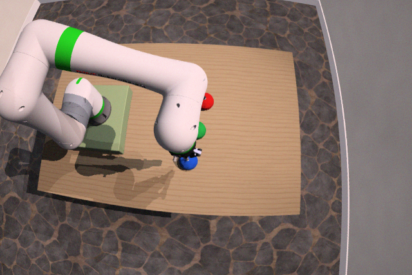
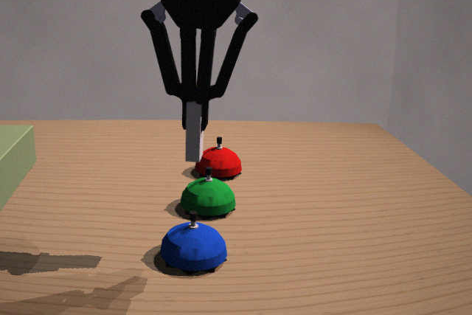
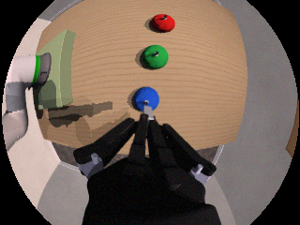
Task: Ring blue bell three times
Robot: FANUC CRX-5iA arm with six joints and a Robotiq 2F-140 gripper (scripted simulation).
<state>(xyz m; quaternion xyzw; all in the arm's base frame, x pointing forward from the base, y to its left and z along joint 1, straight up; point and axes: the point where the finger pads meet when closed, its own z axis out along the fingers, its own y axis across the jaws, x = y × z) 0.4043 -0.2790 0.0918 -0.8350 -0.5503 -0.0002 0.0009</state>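
In the top view the gripper is almost wholly hidden beneath the white arm, and the blue bell is partly covered by it. The red bell and green bell are each cut off by the arm on their 9 o'clock side.

In the exterior view the blue bell is seen nearest, as a faceted dome with a small dark button standing up on a pale collar. The green bell is found just beyond it at 12 o'clock, then the red bell. The gripper is clenched on nothing, its pads pressed together and hanging in the air. How high it stands over the blue button cannot be judged.

In the wrist view the closed tips are seen just at 6 o'clock of the blue bell.

Bare wooden table lies open toward 3 o'clock; a green block is cut off at 9 o'clock.
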